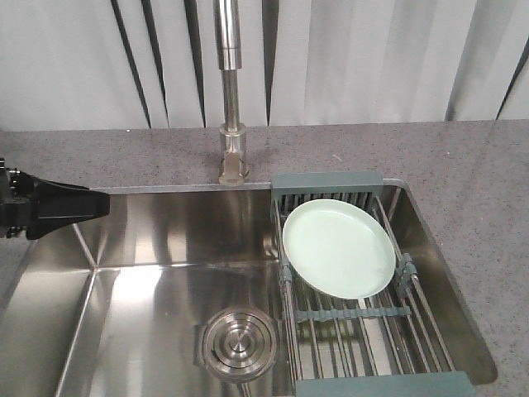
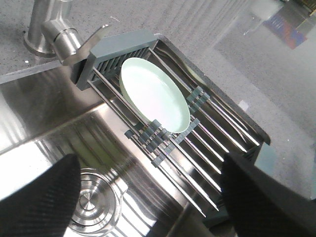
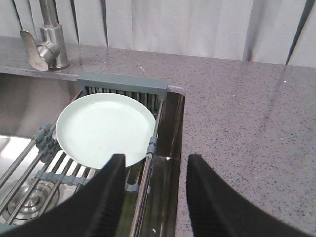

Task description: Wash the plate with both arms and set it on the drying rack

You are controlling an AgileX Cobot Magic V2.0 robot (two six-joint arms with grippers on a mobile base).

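Steel sink (image 1: 149,248), plate (image 1: 339,248) face-up flat on drying rack (image 1: 364,322), both grippers released, empty.

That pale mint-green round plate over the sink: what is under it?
The plate lies on a roll-up drying rack of steel rods with grey-green strips, spanning the steel sink. Through bare rods you see the basin; the rods directly beneath the plate are covered.

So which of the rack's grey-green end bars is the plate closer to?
The far one, by the faucet. The plate lies on the rack's rods almost against it; bare rods separate it from the near bar.
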